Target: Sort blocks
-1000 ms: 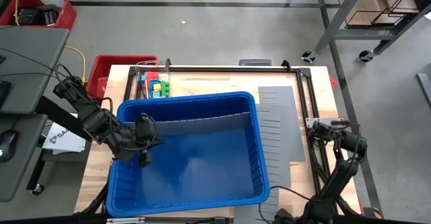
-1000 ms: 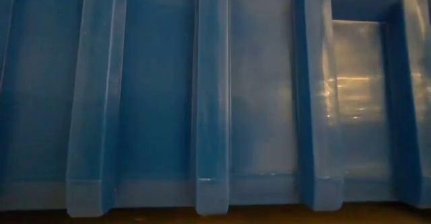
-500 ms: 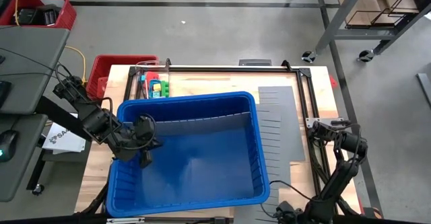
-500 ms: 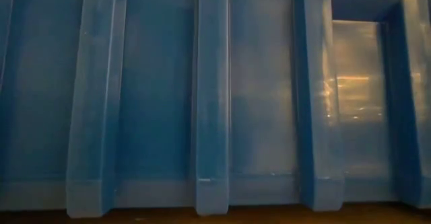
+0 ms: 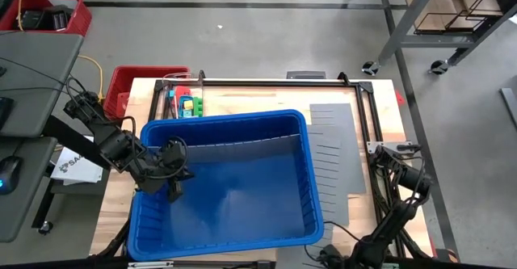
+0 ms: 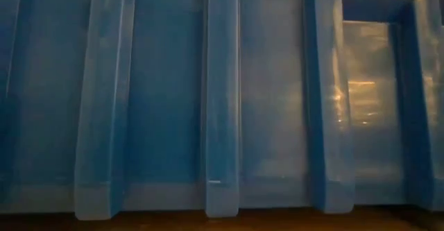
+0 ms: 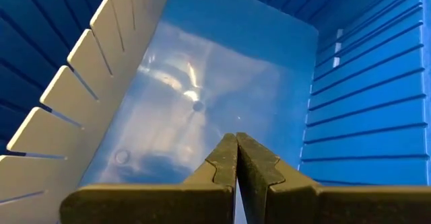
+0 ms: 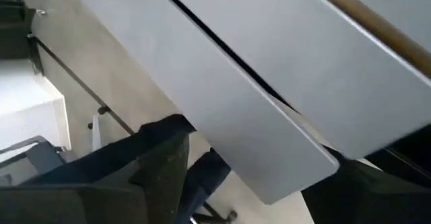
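Low view — ribbed, glossy blue plastic bin (image 6: 222, 99) wall.

Two black jointed arms (image 5: 113, 144), looped cables; left pincer (image 7: 236, 158) olive-dark, notched fingers.

The blue bin (image 5: 242, 220) is smooth, glossy plastic with ribbed walls. The grey divider panels (image 5: 335, 152) look thin and matt. The counter (image 5: 266, 99) is pale wood.
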Controlling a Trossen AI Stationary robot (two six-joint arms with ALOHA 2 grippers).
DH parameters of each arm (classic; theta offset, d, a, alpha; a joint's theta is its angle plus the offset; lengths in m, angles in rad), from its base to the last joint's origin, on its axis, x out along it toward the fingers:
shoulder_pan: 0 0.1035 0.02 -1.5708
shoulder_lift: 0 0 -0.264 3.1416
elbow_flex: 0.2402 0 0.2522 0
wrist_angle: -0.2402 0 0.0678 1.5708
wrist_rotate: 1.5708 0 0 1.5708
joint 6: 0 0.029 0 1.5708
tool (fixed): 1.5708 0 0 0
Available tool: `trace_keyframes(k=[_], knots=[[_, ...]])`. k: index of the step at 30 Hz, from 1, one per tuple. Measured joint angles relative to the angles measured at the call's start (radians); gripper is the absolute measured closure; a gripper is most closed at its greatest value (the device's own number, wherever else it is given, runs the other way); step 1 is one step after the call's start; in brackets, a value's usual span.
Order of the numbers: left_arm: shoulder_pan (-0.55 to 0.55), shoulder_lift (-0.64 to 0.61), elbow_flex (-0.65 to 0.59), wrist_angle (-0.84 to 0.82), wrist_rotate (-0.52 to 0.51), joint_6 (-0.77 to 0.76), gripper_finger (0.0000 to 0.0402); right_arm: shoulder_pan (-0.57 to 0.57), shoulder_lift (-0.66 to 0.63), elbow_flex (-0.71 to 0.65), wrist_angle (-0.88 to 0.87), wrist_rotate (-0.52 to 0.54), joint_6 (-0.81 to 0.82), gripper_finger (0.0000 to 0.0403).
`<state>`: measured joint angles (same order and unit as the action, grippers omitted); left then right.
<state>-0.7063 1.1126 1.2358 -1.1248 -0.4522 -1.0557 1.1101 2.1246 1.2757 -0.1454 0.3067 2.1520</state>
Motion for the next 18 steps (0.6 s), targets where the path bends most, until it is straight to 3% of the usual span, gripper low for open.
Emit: trace_keyframes(k=[8, 14, 18], knots=[[0.0, 0.0, 0.0, -0.002, 0.003, 0.004, 0.0401, -0.004, -0.014, -0.005, 0.004, 0.074, -0.018, 0.0193], [0.0, 0.0, 0.0, -0.009, 0.004, 0.063, 0.0401, 0.006, -0.098, -0.005, -0.013, 0.244, -0.057, 0.0243], [0.0, 0.0, 0.0, -0.02, 0.004, 0.088, 0.0401, 0.001, -0.14, -0.002, -0.024, 0.296, -0.065, 0.0268]])
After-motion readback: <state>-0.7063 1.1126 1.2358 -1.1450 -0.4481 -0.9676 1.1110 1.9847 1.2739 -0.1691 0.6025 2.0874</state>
